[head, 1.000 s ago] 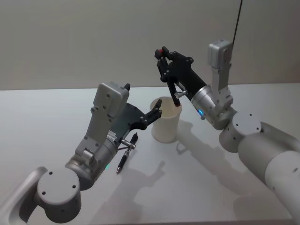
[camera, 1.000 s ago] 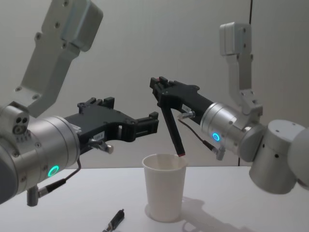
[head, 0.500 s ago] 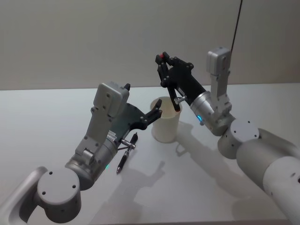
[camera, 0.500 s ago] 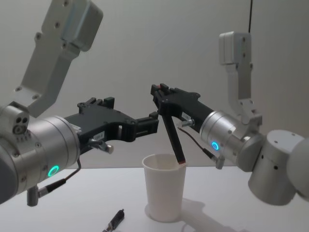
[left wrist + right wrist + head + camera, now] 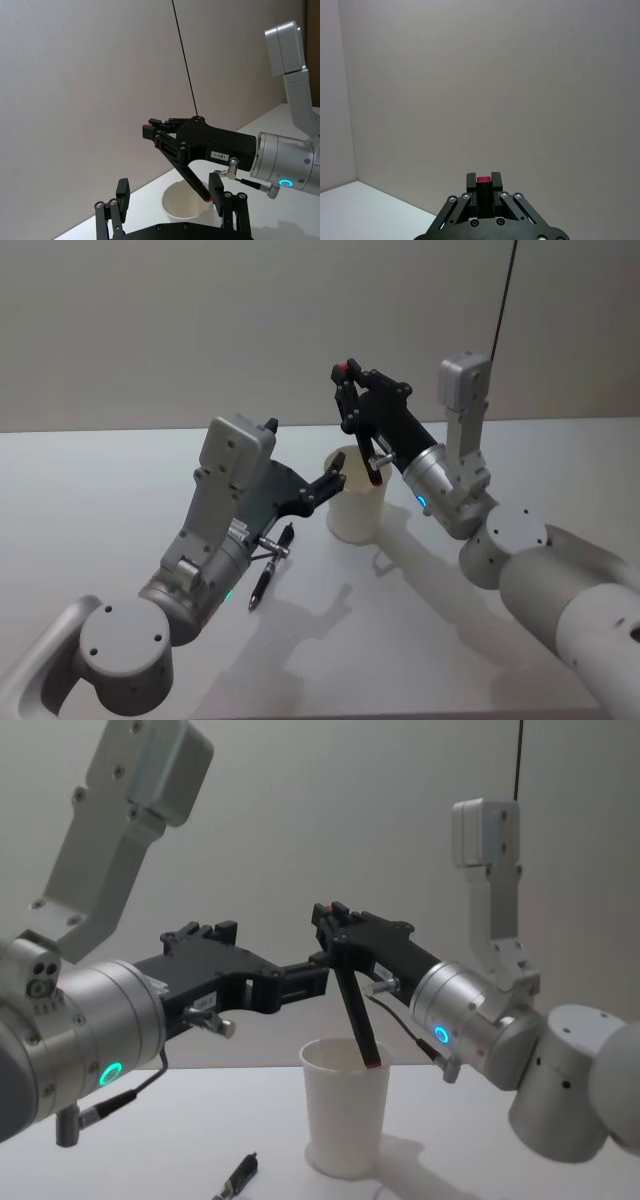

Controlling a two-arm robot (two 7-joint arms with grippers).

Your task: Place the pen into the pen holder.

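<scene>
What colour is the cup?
The cup is plain white, clearest in the chest view.

Held pen: black red-ended pen (image 5: 483, 179), shaft hidden behind the right gripper (image 5: 151, 131) in its wrist view.
Table pen: second black pen (image 5: 240, 1178), cut off by the chest view's bottom edge.

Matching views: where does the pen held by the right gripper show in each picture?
Head: pen at centre, slanting from the right gripper into the cup.
Left wrist: pen past the open left gripper, tip over the cup.
Right wrist: pen's red cap between the fingers.
Chest: pen at centre, tip in the cup's mouth.
Landmark: the right gripper, clamped near the red cap.
</scene>
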